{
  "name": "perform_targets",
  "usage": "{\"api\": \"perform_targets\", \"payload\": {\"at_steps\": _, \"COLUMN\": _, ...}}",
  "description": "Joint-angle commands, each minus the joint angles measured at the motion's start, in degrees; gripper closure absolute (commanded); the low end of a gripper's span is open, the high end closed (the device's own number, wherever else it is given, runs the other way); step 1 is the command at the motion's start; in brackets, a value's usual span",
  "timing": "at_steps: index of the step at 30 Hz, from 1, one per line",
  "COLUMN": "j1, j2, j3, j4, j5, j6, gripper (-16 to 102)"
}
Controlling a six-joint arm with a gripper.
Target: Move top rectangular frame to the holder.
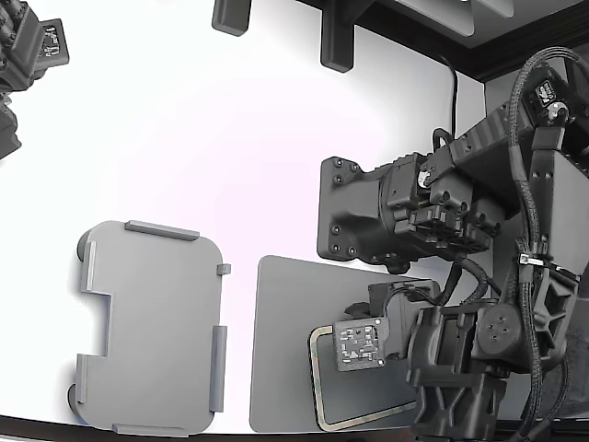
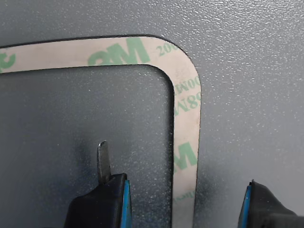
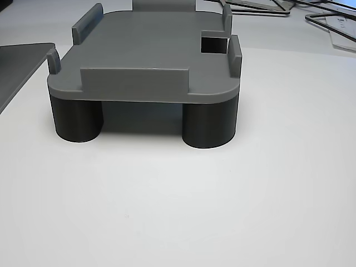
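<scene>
While the open hand [image 2: 183, 199] is straddling one side of the frame [image 2: 186, 95], lying flat on the pad [image 2: 247, 52] beneath, its fingers are risking sliding over the thin strip without lifting it.

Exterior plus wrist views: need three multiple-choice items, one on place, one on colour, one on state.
1. Where does the rectangular frame lie?
A. on the dark grey pad
B. in the holder
C. on the bare white table

2. What colour is the print on the frame's border?
A. red
B. green
C. black

3. How do the gripper jaws stand?
A. shut on the frame
B. shut on nothing
C. open, straddling one frame side

Answers:
1 A, the wrist view shows grey pad all round it.
2 B, green lettering on tan.
3 C, one jaw sits inside the frame's opening, one outside it.
</scene>
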Motion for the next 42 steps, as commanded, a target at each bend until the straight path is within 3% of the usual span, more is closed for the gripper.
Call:
{"api": "perform_targets", "payload": {"at_steps": 1, "j1": -1.49, "j2": 1.49, "j3": -0.62, "j4": -0.44, "j5": 0.0, "j6": -0.7, "gripper": -3}}
{"api": "perform_targets", "payload": {"at_steps": 26, "j1": -2.99, "j2": 2.55, "j3": 5.01, "j4": -4.75, "j5": -0.7, "j6": -2.2, "gripper": 35}}
{"api": "perform_targets", "payload": {"at_steps": 28, "j1": -3.08, "j2": 2.55, "j3": 5.19, "j4": -5.01, "j5": -0.79, "j6": -2.11, "gripper": 42}}
{"api": "perform_targets", "payload": {"at_steps": 34, "j1": -3.43, "j2": 2.37, "j3": 4.22, "j4": -3.69, "j5": -1.05, "j6": -1.93, "gripper": 87}}
{"api": "perform_targets", "payload": {"at_steps": 36, "j1": -3.52, "j2": 2.2, "j3": 3.6, "j4": -2.99, "j5": -1.14, "j6": -1.85, "gripper": 96}}
{"api": "perform_targets", "payload": {"at_steps": 42, "j1": -4.48, "j2": 2.9, "j3": -5.71, "j4": 4.31, "j5": -0.44, "j6": 3.43, "gripper": 96}}
